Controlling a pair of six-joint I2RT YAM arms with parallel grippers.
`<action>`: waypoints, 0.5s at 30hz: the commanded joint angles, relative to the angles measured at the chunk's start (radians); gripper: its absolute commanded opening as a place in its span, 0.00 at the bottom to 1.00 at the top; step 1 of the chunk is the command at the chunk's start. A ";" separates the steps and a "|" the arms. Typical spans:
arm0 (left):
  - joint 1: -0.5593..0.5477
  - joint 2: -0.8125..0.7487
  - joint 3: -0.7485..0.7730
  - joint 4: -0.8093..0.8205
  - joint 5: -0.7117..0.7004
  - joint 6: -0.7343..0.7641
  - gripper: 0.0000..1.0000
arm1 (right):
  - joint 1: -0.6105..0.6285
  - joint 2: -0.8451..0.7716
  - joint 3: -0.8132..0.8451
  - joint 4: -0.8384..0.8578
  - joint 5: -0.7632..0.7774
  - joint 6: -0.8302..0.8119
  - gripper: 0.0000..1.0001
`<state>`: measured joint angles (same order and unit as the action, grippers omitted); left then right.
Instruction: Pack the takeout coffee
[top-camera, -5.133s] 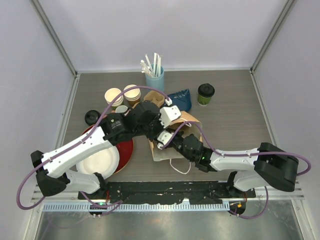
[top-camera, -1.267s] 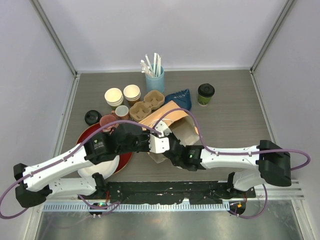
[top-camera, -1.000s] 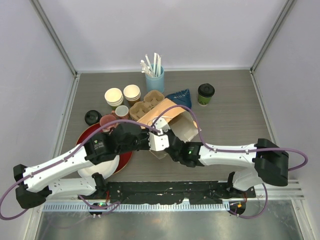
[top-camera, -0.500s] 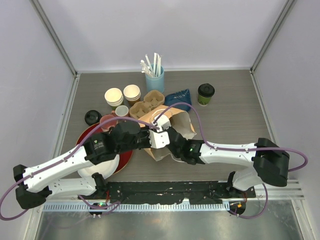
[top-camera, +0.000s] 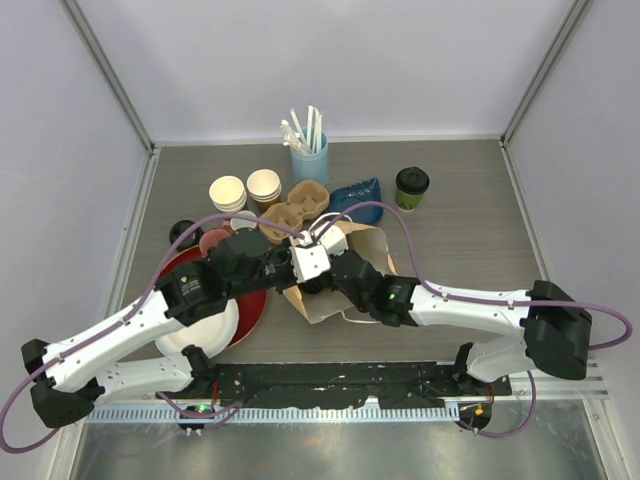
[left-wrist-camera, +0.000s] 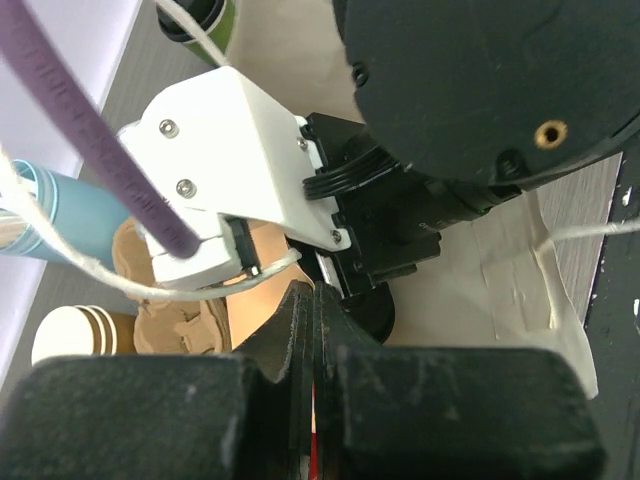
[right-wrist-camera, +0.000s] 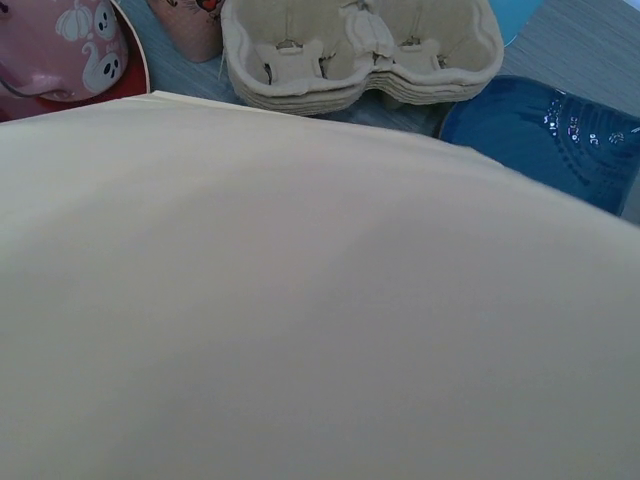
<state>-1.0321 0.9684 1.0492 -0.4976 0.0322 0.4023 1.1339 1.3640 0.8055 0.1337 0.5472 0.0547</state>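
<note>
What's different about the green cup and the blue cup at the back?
The green cup wears a black lid; the blue cup is open on top. The blue cup holds white sticks; the green cup shows nothing sticking out. The green cup stands further right than the blue cup. Both stand upright on the table.

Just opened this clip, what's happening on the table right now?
Both arms are bunched over the brown paper bag at mid-table. The left gripper is shut by the bag's edge; whether it pinches paper is unclear. The right arm reaches the bag's mouth, its jaws hidden by paper. The green lidded cup stands at the back right, not yet packed.
</note>
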 joint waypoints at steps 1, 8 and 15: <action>0.030 0.003 0.008 0.042 0.123 -0.086 0.00 | 0.006 -0.110 0.046 0.060 -0.052 0.011 0.41; 0.136 0.024 0.031 0.031 0.210 -0.209 0.00 | 0.009 -0.154 0.096 -0.089 -0.107 -0.003 0.43; 0.201 0.061 0.061 -0.001 0.288 -0.307 0.00 | 0.015 -0.232 0.170 -0.229 -0.185 0.004 0.46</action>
<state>-0.8661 1.0058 1.0771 -0.4641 0.2329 0.1917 1.1385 1.2175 0.8894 -0.0643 0.4328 0.0555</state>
